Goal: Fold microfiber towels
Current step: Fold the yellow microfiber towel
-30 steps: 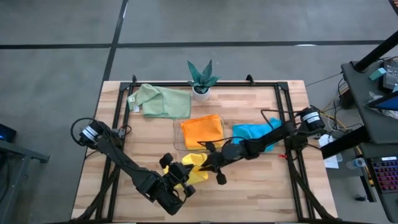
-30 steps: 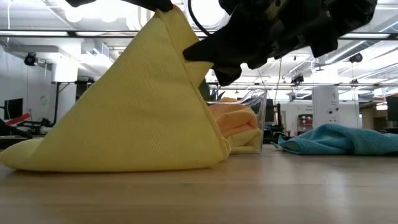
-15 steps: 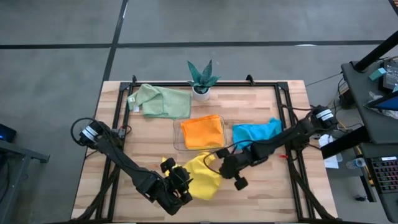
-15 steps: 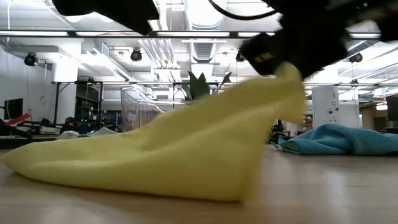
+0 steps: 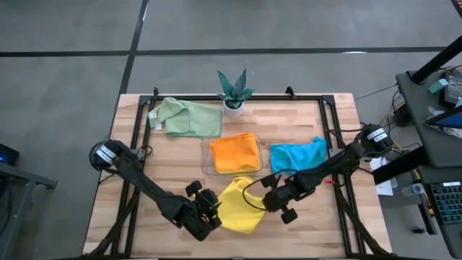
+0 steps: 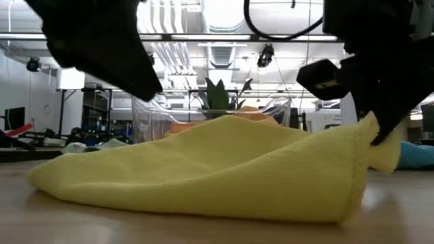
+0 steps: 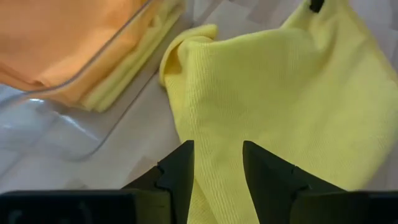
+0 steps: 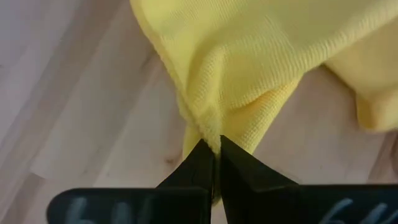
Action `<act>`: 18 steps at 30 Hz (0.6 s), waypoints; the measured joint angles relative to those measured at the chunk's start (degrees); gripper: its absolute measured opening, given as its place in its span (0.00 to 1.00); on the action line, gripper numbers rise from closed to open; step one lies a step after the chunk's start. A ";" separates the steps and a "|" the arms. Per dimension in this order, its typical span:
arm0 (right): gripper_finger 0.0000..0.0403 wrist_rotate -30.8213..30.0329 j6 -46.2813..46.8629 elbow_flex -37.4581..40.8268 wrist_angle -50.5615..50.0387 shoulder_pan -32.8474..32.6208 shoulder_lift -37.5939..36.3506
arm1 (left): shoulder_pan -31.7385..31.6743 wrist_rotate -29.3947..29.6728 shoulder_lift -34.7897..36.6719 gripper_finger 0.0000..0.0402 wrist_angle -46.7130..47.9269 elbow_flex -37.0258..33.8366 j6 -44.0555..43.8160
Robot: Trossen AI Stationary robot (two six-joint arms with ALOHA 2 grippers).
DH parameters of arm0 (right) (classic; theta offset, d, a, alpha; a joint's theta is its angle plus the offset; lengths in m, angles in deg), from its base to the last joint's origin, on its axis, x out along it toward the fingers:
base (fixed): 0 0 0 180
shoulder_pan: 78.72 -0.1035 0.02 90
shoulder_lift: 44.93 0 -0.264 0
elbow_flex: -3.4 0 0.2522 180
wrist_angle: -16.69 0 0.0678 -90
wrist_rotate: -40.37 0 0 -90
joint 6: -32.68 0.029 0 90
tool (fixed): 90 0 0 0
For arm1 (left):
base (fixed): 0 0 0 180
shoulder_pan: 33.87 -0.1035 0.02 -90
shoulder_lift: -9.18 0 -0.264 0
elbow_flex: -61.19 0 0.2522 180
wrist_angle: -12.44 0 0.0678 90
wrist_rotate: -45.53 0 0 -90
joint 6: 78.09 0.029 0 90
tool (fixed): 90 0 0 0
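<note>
A yellow microfiber towel lies spread on the wooden table near its front edge. My left gripper stands open just above the towel's left part, its fingers clear of the cloth in the low view. My right gripper is shut on the towel's right end. An orange towel lies in the clear tray, on a second yellow one. A teal-blue towel lies to the tray's right and a pale green one at the far left. My right gripper pinches a bunched bit of the yellow towel's hemmed edge between its two fingers, at the towel's right end. The fingers slant down from the table's right side. The held end is raised a little off the table; the rest of the cloth lies on it.
A small potted plant stands at the far edge, behind the tray. Black frame rails run along the table's left, right and far sides. Bare wood shows at the near right.
My left gripper has opened, let go of the yellow towel and sunk toward the table. My right gripper has gone toward the table's right edge, tipping downward, with the towel's end. The towel, held up like a tent before, has dropped and spread out flat.
</note>
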 joint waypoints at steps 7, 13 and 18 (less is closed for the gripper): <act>0.05 0.16 2.07 0.31 -1.63 0.03 0.00 | -1.12 -0.45 0.00 0.31 -5.11 -7.20 -0.37; 0.17 0.07 4.28 0.34 -1.54 0.16 0.00 | -3.35 -0.37 0.00 0.31 -17.36 -11.79 3.51; 0.30 -0.10 5.12 0.34 -2.07 0.16 -0.21 | -5.16 -0.37 0.00 0.31 -27.83 -14.14 10.16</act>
